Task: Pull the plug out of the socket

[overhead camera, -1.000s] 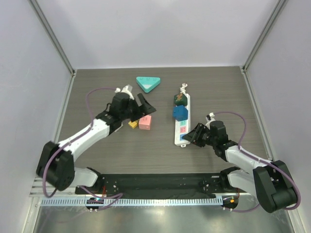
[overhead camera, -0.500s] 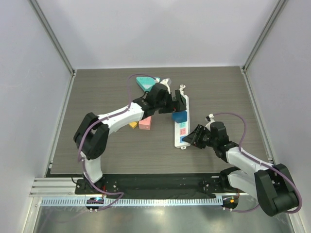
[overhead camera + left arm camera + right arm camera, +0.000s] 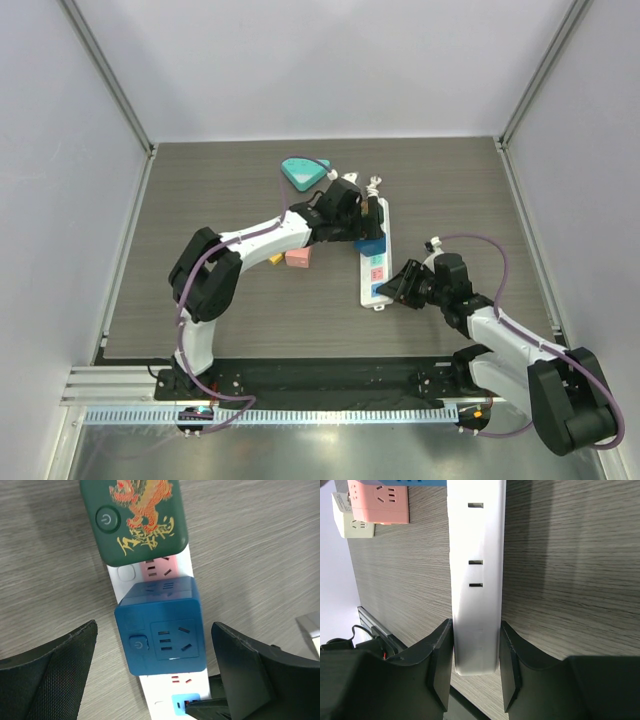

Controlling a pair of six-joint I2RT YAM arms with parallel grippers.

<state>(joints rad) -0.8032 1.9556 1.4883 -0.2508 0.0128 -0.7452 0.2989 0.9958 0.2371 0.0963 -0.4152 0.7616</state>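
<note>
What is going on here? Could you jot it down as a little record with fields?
Socket: long white power strip
Plugs in it: blue cube plug, green plug
Left gripper: open, straddling the blue cube plug, not touching
Right gripper: shut on the strip's near end
Loose nearby: pink block, teal triangular block

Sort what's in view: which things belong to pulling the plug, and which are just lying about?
In the job: white power strip, gripped at its end by the right claw; blue cube adapter plugged into it, inside the open left claw; green dragon-print adapter, also plugged in.
Lying about: teal triangular block; pink socket cube; small yellowish piece beside it.
</note>
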